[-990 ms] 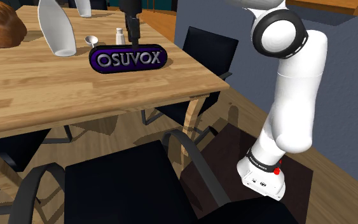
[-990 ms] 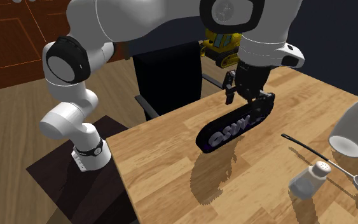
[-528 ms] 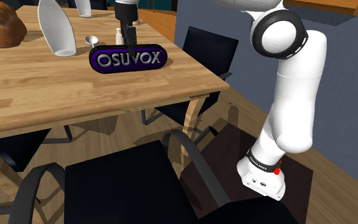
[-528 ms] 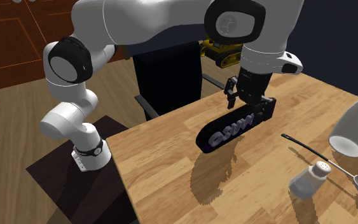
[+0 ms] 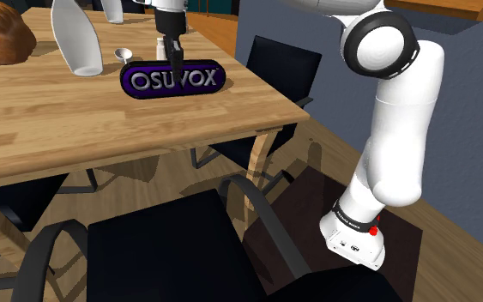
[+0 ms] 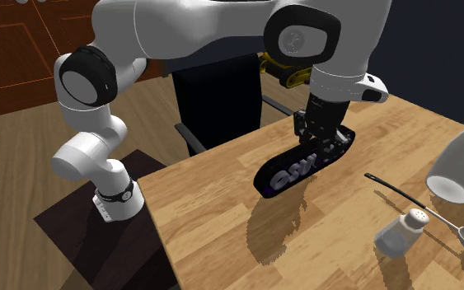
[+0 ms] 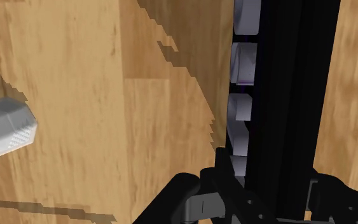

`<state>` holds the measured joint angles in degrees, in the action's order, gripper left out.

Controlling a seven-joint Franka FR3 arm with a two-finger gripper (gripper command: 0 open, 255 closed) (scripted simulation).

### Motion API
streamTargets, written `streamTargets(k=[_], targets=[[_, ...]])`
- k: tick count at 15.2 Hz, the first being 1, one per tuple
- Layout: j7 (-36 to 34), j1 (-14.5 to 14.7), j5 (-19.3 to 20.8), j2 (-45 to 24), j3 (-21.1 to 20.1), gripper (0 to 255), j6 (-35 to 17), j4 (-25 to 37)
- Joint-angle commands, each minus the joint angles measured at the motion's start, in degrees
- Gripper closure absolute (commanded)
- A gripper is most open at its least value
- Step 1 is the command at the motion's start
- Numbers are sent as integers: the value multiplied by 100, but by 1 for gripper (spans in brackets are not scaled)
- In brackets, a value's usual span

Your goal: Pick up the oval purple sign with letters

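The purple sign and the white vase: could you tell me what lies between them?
A spoon lies on the table between the purple sign and the white vase, as the shoulder view shows; a white shaker stands near.

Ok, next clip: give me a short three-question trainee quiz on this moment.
1. True or false: the purple sign hangs clear of the table.
2. The gripper is at which part of the sign? A) one rounded end, B) the middle of its top edge, C) the foot of its lettered face.
3. What letters does the sign show?
Key: 1 false, it stands on edge on the table; 2 B; 3 OSUVOX.
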<state>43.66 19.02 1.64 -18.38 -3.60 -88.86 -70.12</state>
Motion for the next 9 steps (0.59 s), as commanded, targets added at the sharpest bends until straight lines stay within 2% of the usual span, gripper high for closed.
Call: streamTargets(k=[1,5,9], targets=[[-2,-1,0,-5,1,255,-2,-2],[-4,0,-1,7,0,255,-8,-20],[-3,13,9,-144,-1,255,384,524]])
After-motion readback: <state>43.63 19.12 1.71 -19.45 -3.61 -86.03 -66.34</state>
